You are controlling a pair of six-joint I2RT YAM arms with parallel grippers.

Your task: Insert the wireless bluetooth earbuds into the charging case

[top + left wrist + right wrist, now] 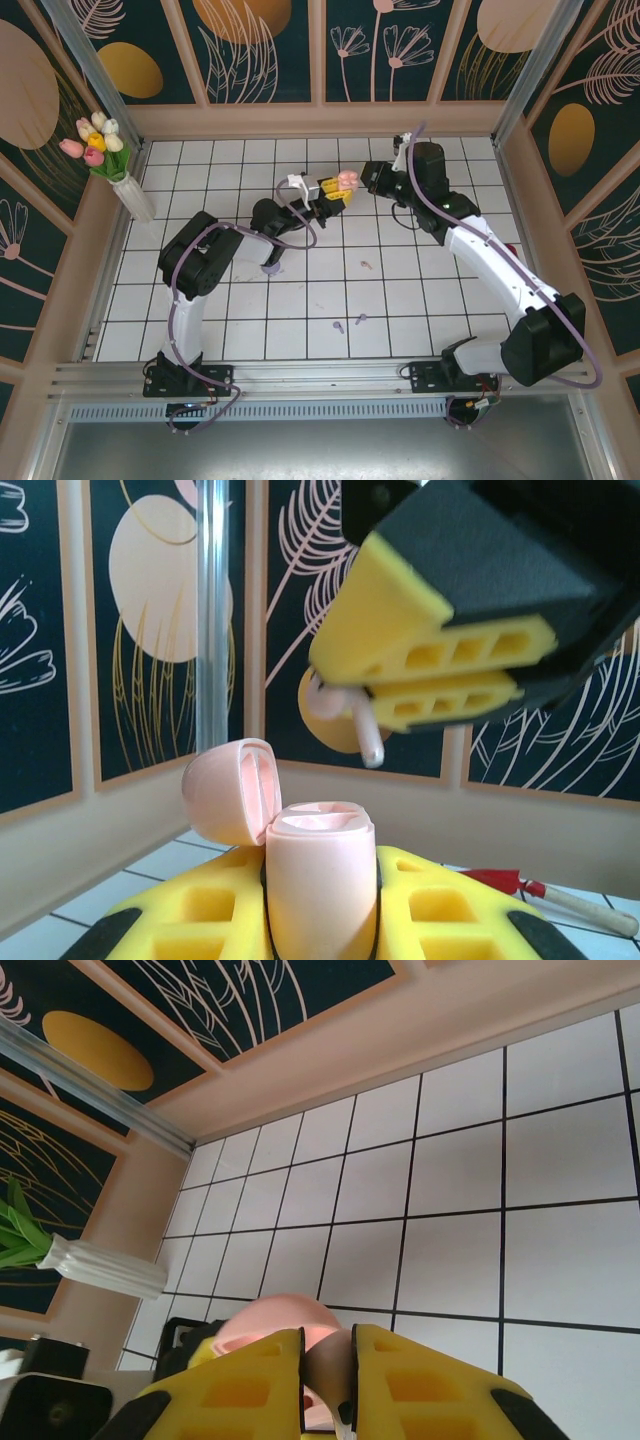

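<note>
A pale pink charging case [320, 880] stands upright between my left gripper's [320, 925] yellow fingers, which are shut on it. Its lid [228, 790] hangs open to the left. In the top view the case [347, 180] is held above the table's middle back, with my left gripper [330, 195] reaching in from the left. My right gripper [440, 675] hovers just above the case, shut on a pale pink earbud [366, 738] whose stem points down, clear of the case's mouth. In the right wrist view that earbud [328, 1365] sits between the yellow fingers [250, 1390], over the case lid [275, 1322].
Two lilac earbuds [340, 325] [361, 318] and a pale pink one [366, 265] lie on the white tiled floor. A lilac object [272, 268] lies by the left arm. A vase of tulips [110, 160] stands far left. A red-headed tool [510, 882] lies to the right.
</note>
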